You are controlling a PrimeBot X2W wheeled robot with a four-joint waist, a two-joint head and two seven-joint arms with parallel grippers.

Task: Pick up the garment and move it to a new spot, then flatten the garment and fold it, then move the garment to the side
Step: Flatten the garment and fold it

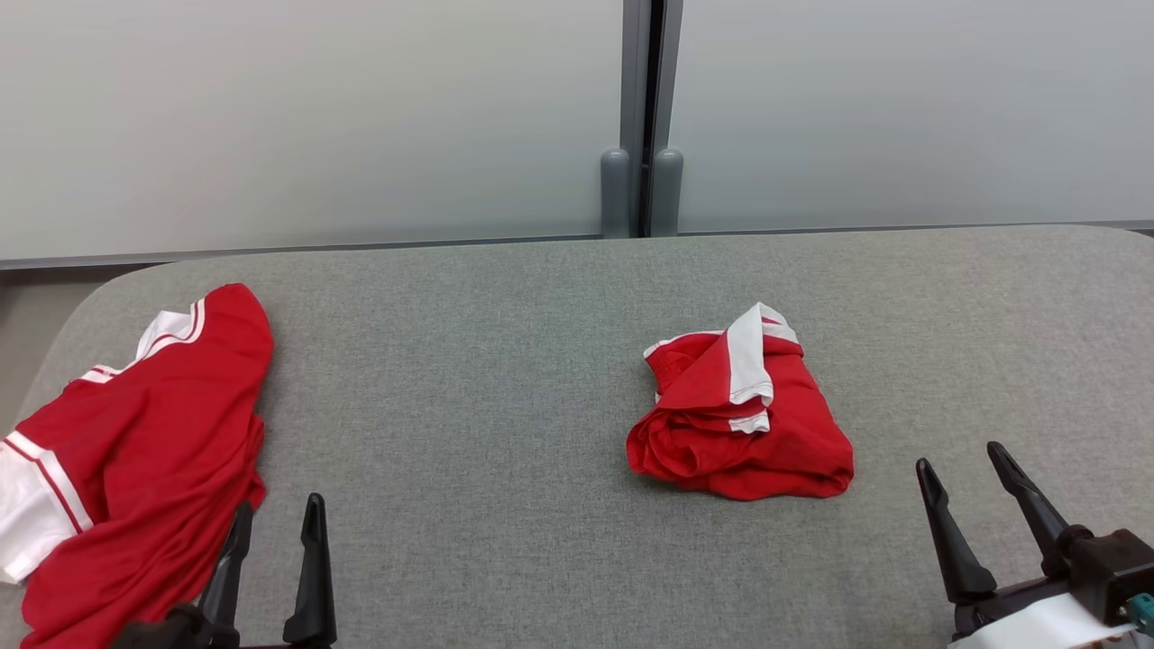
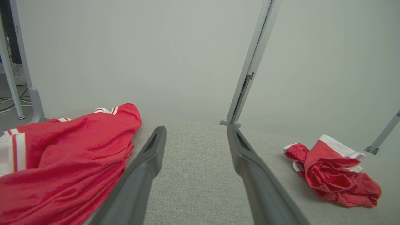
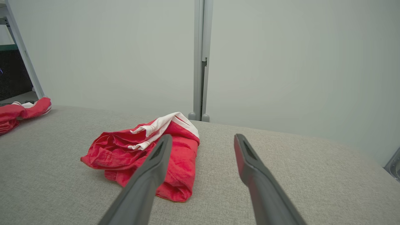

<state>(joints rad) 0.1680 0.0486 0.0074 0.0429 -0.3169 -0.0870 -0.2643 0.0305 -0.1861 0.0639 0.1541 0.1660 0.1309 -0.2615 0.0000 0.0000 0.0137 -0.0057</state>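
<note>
Garments in red with white trim lie on the grey bench [image 1: 505, 361]. The crumpled garment [image 1: 739, 415] sits in front of the post [image 1: 642, 194], slightly to its right. The spread garment [image 1: 153, 424] lies far to the post's left, at the bench's edge. The left gripper [image 1: 279, 505] is open and empty, just beside the spread garment. The right gripper [image 1: 960, 456], also open and empty, is apart from the crumpled garment, farther right of the post.

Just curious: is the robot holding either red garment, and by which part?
Nothing is held: left tool and right tool are open, empty; bundled garment and spread garment lie on the table.
</note>
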